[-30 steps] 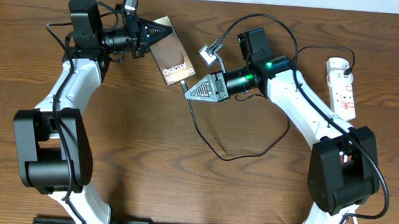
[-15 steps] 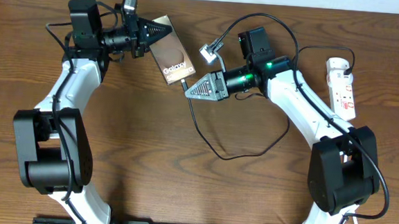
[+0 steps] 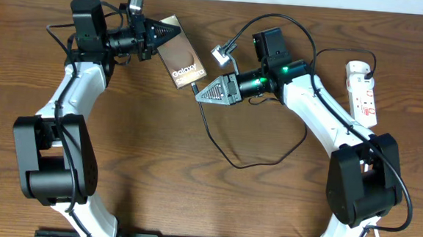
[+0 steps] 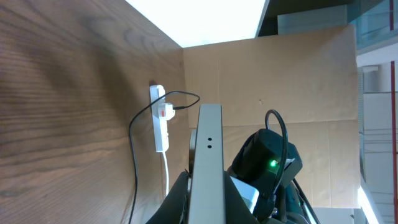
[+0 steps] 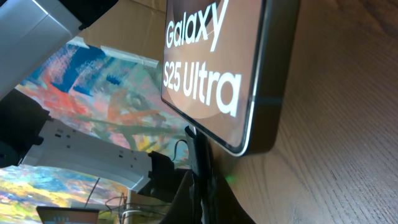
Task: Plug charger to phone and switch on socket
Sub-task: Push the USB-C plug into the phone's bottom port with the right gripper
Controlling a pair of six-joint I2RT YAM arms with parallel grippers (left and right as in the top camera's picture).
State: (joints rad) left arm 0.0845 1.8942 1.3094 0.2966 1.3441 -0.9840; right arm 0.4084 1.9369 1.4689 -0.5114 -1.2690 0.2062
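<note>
The phone (image 3: 181,58), a dark slab with white "Galaxy" lettering, lies tilted at the back centre-left. My left gripper (image 3: 174,31) is shut on its far end; in the left wrist view its grey edge (image 4: 206,162) stands between the jaws. My right gripper (image 3: 200,93) is shut on the charger's connector tip (image 3: 195,89), right at the phone's near end. In the right wrist view the black connector (image 5: 199,155) touches the phone's bottom edge (image 5: 245,74). The thin black cable (image 3: 232,158) loops over the table. The white socket (image 3: 363,92) lies at the far right.
A small silver-white block (image 3: 220,56) on a cable hangs near the right arm's wrist. The socket also shows in the left wrist view (image 4: 160,118) with a black lead plugged into it. A cardboard wall (image 4: 273,81) stands behind the table.
My right gripper has barely moved, with the connector tip still at the phone's near end. The phone and my left gripper have shifted a little.
</note>
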